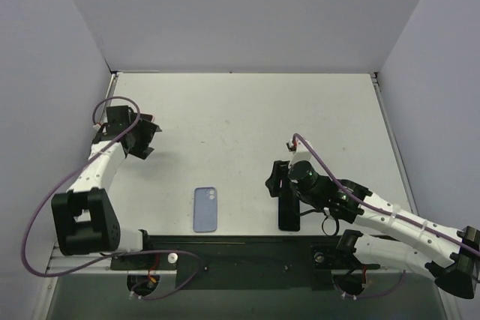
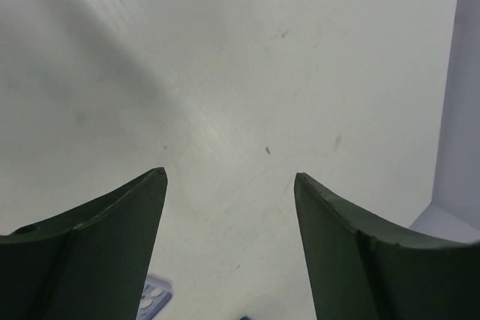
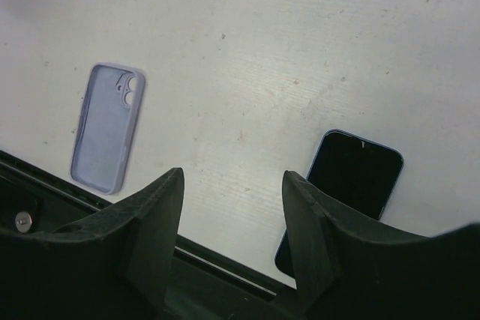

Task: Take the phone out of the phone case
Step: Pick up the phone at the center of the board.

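Noting the phone [image 3: 346, 185] lying flat and screen-up on the worktop [image 1: 247, 118], near its front edge, with the lavender phone case [image 3: 107, 127] well apart to its left, also flat. We see pale worktop through the case's camera cut-outs, so we judge it empty and the separation done. The right gripper [image 3: 232, 185] hangs well above the worktop, roughly over the phone, its fingers apart with nothing between them. To us that looks like a raised, open posture, not a grasp. The left gripper [image 2: 229, 177] is far off at the left side of the worktop, fingers spread wide over bare surface and holding nothing. We take it as moving but still clear, so it fouls neither item. Phone and case each rest on their own, touching neither gripper. What remains, by our reckoning, is only for the left arm to finish its move.
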Robot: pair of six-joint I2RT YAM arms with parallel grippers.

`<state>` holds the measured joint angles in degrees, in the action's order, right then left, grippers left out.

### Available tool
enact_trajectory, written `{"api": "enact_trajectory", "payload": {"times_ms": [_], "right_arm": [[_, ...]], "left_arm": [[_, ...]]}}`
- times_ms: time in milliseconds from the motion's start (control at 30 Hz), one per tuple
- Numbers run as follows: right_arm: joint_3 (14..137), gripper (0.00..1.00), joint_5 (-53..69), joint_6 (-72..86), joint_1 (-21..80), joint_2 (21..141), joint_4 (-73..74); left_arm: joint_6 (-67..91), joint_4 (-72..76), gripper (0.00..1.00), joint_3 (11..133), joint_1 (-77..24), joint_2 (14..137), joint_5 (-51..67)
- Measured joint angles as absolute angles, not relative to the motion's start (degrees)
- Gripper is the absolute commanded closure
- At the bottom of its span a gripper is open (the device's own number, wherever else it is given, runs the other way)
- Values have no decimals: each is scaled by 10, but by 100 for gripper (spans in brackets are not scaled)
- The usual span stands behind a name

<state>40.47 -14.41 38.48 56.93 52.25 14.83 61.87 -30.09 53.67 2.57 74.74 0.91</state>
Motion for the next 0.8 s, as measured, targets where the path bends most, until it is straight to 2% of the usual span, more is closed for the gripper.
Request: {"api": "enact_trajectory", "payload": {"times_ms": [67,133,167,200,233,267,300,333,367,533,800], "right_arm": [[403,50,-136,380,566,514,148],[398,49,-127,377,565,506,144],[395,50,-123,376,564,503,143],[392,49,-119,376,563,501,143],[389,49,-117,376,562,498,143],[385,49,-114,375,560,495,143],[382,50,-111,374,558,493,143],[379,50,-110,374,556,489,143],[376,50,-108,373,553,487,143],[371,49,-100,373,530,480,144],[371,50,-90,378,506,472,145]], "left_arm": [[626,-237,30,545,71,812,54],[636,-164,52,545,106,870,84],[641,-135,56,545,116,891,91],[639,-110,70,552,124,918,92],[636,-94,73,568,129,946,91],[634,-79,82,592,130,977,91],[628,-64,86,624,130,1007,92],[626,-48,96,660,130,1041,94],[623,-32,100,701,130,1073,96],[656,34,100,877,133,1225,121],[738,42,100,971,138,1379,135]]}}
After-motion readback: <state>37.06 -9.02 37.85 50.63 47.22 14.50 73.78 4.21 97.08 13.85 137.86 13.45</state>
